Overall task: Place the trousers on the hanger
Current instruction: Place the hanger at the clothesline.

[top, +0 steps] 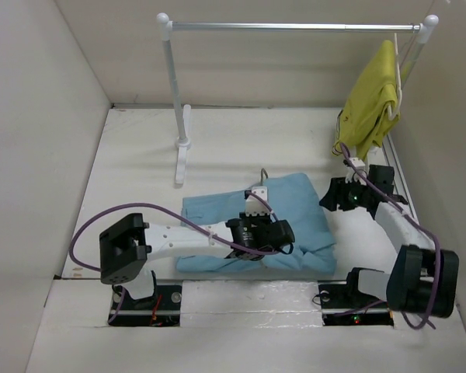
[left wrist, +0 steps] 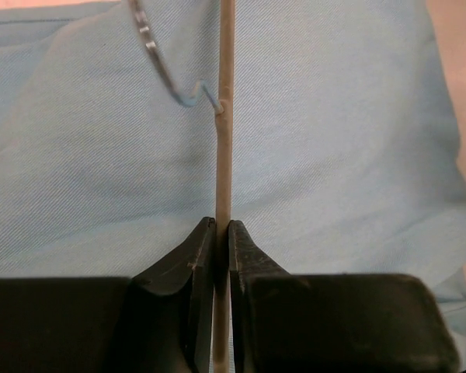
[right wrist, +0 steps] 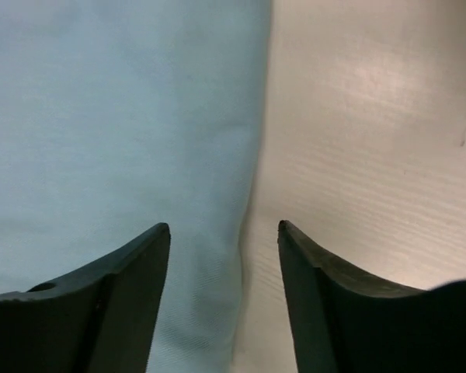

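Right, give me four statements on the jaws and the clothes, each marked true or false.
1. The left jaws are shut on the hanger. True.
2. The right jaws are shut on the trousers. False: they stand open over the trousers' edge, holding nothing.
3. The trousers hang from the rail. False: they lie folded on the table.
4. A yellow garment hangs at the rail's right end. True.
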`<move>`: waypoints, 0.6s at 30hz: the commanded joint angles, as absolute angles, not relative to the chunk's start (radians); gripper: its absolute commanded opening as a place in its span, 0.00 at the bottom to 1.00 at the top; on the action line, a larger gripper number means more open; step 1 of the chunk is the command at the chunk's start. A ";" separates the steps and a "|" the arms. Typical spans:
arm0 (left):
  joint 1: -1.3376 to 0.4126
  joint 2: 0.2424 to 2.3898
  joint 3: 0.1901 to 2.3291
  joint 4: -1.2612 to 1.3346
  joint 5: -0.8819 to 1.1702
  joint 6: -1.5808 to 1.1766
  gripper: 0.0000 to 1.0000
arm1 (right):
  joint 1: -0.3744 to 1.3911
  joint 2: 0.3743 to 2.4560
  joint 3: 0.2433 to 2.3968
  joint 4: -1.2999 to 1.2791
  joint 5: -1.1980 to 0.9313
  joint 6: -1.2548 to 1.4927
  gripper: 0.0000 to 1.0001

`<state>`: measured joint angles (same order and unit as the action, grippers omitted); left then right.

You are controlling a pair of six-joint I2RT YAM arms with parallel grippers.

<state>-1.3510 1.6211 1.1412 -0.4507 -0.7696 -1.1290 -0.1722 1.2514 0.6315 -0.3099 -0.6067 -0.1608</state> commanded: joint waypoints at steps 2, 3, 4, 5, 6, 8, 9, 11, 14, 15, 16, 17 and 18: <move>-1.348 1.500 1.192 -0.505 -0.887 -1.123 0.00 | -0.100 1.066 0.746 -0.446 -0.604 -0.153 0.68; -1.348 1.493 1.198 -0.499 -0.888 -1.117 0.00 | -0.060 1.002 0.780 -0.466 -0.609 -0.143 0.68; -1.348 1.464 1.224 -0.489 -0.893 -1.091 0.00 | -0.002 0.930 0.813 -0.498 -0.630 -0.096 0.66; -1.348 1.448 1.248 -0.486 -0.902 -1.071 0.00 | 0.067 0.860 0.818 -0.509 -0.635 -0.047 0.60; -1.348 1.448 1.249 -0.486 -0.902 -1.071 0.00 | 0.067 0.859 0.818 -0.509 -0.635 -0.046 0.60; -1.348 1.431 1.288 -0.483 -0.913 -1.049 0.00 | 0.188 0.757 0.815 -0.502 -0.620 0.073 0.44; -1.348 1.428 1.301 -0.477 -0.917 -1.042 0.00 | 0.233 0.726 0.805 -0.488 -0.594 0.121 0.36; -1.348 1.422 1.336 -0.466 -0.925 -1.026 0.00 | 0.360 0.643 0.747 -0.384 -0.566 0.268 0.30; -1.348 1.422 1.370 -0.439 -0.933 -1.011 0.00 | 0.522 0.604 0.669 -0.173 -0.548 0.453 0.52; -1.348 1.425 1.376 -0.425 -0.937 -1.000 0.00 | 0.564 0.607 0.660 -0.132 -0.535 0.489 0.58; -1.348 1.427 1.379 -0.413 -0.939 -0.988 0.00 | 0.606 0.612 0.660 -0.106 -0.491 0.508 0.64; -1.348 1.428 1.381 -0.385 -0.942 -0.979 0.00 | 0.644 0.623 0.667 -0.066 -0.471 0.534 0.71; -1.348 1.431 1.381 -0.377 -0.946 -0.974 0.00 | 0.717 0.643 0.673 -0.054 -0.419 0.540 0.73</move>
